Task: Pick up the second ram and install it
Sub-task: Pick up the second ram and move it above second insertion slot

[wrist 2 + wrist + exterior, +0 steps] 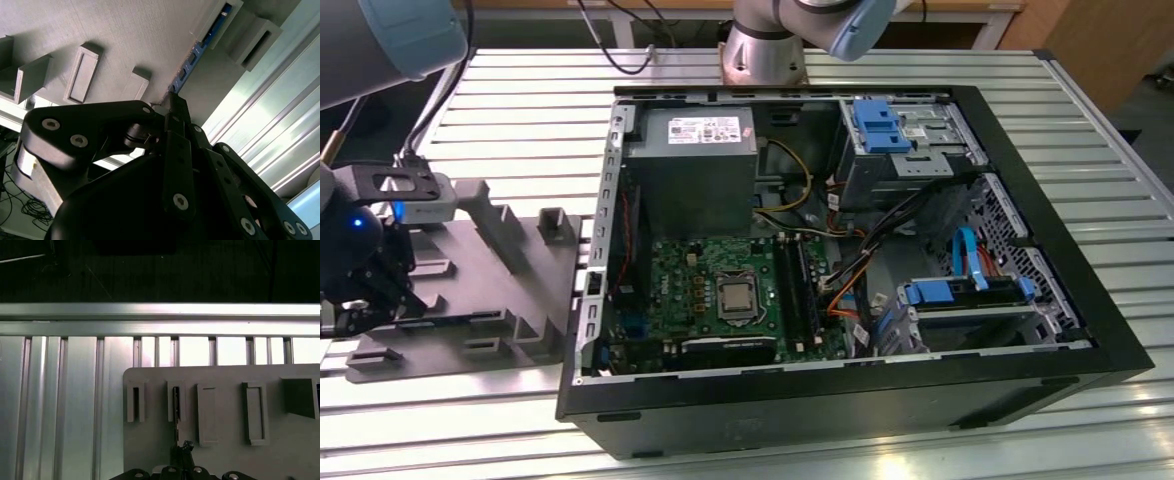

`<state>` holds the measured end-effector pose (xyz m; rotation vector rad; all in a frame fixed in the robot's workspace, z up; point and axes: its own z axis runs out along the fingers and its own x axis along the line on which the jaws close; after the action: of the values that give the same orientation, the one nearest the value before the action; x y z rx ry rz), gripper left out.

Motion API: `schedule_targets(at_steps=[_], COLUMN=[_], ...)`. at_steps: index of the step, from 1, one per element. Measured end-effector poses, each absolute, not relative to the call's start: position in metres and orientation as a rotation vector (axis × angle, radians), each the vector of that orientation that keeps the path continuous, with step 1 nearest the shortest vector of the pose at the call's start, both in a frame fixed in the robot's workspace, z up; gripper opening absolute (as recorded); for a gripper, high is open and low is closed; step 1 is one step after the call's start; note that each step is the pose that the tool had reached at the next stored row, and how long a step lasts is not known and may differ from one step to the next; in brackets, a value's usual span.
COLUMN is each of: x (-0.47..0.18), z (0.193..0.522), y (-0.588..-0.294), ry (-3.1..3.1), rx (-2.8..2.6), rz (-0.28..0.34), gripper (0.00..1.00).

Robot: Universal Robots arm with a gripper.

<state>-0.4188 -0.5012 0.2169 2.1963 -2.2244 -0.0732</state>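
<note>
Gripper [173, 100] is right at the second ram [176, 407] in the grey holder [520, 300], exterior view's left. Can't tell if it's pinching.

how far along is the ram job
Early. The gripper is down at the grey holder, right by the second ram, which stands in a holder slot. Whether it is gripped can't be judged. It is not yet on the motherboard.

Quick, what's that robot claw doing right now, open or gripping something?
Gripper: closed, can't tell if it's on anything, by the second ram, which stands in a slot of the gray holder.
</note>
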Motion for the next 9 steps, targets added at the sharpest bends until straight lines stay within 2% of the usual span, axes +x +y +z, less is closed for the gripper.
schedule_targets(at_steps=[7, 9], x=[-0.4187, -0.4187], z=[0.2168, 0.2167], y=[-0.5012, -0.5012], ry=[-2.224, -2.224], rx=[2.196, 2.196], rz=[-0.073, -0.073], gripper=[0.11, 0.23])
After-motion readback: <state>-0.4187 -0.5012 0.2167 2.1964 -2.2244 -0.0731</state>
